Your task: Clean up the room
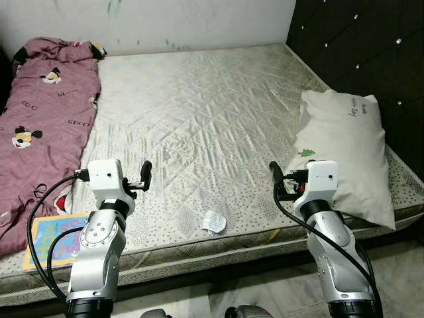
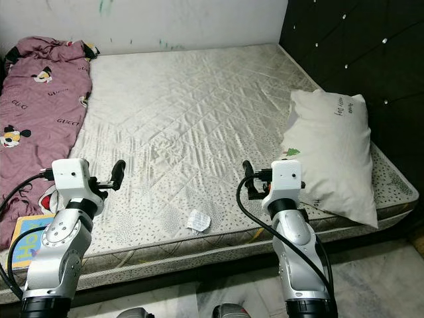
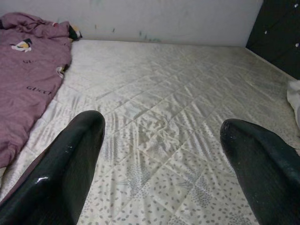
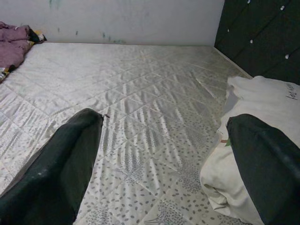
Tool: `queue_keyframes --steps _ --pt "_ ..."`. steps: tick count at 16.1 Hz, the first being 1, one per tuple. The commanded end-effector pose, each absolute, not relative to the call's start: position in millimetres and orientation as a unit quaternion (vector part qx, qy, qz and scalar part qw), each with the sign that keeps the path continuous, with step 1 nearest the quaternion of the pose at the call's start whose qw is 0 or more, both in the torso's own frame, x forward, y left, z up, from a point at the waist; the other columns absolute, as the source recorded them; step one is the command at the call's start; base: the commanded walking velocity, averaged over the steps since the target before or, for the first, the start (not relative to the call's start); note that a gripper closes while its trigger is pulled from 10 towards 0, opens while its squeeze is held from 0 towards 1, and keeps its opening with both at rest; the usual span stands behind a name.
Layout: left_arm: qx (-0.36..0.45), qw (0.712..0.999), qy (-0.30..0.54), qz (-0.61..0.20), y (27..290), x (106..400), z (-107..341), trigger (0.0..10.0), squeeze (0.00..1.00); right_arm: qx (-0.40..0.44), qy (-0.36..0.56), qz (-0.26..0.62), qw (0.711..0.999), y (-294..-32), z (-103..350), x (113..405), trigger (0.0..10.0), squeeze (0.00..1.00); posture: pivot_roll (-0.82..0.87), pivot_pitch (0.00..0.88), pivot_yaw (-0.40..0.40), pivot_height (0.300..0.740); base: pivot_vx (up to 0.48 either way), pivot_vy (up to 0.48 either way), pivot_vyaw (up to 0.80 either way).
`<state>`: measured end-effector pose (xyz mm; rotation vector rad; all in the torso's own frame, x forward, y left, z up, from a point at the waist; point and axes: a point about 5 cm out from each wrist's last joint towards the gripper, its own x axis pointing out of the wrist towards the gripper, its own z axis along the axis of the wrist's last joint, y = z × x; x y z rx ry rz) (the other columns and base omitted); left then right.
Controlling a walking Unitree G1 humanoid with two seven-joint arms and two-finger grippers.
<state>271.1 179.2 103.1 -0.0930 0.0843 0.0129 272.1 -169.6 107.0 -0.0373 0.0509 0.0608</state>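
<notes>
Bed: one bare quilted off-white mattress (image 1: 199,112) against a pale wall (image 1: 172,23), with a black tufted headboard (image 1: 364,46) on the robot's right side.

Items on the mattress, counted:
- One maroon cartoon-print blanket (image 1: 40,126), rumpled, lying along the robot's left edge of the bed from the wall end down to the near edge.
- One white pillow with a small green tree print (image 1: 344,156), at the right edge beside the headboard, its near end reaching the mattress corner.
- One small crumpled white paper wrapper (image 1: 214,220), alone on the mattress near the front edge, roughly midway between the two arms.
- One colourful children's book with a blue and yellow cover (image 1: 56,240), flat at the near left corner, touching the blanket's lower end and partly behind the left arm.

Grippers, two, both raised over the front part of the mattress, touching nothing:
- Left gripper (image 3: 161,164): the two black fingers (image 3: 70,159) stand wide apart with bare mattress between them, holding nothing. It sits just right of the blanket's edge.
- Right gripper (image 4: 164,164): fingers (image 4: 65,159) likewise spread wide and holding nothing. It sits just left of the pillow; one finger overlaps the pillow's edge in the wrist view.

The wrapper lies closer to the front edge than either gripper, apart from both
</notes>
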Motion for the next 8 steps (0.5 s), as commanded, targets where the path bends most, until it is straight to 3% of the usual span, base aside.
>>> queue_keyframes --steps 1,8 --pt "-0.044 0.998 0.046 0.009 179.6 271.9 102.5 10.0 0.00 -0.024 0.017 0.036 0.999 -168.1 111.4 272.2 10.0 0.00 -0.02 0.011 0.019 0.735 0.000 0.000 0.00" --pt "-0.048 0.998 0.045 0.012 178.8 273.1 103.0 10.0 0.00 -0.028 0.018 0.046 0.998 -167.6 112.0 273.4 10.0 0.00 -0.03 0.020 0.013 0.650 0.000 0.000 0.00"
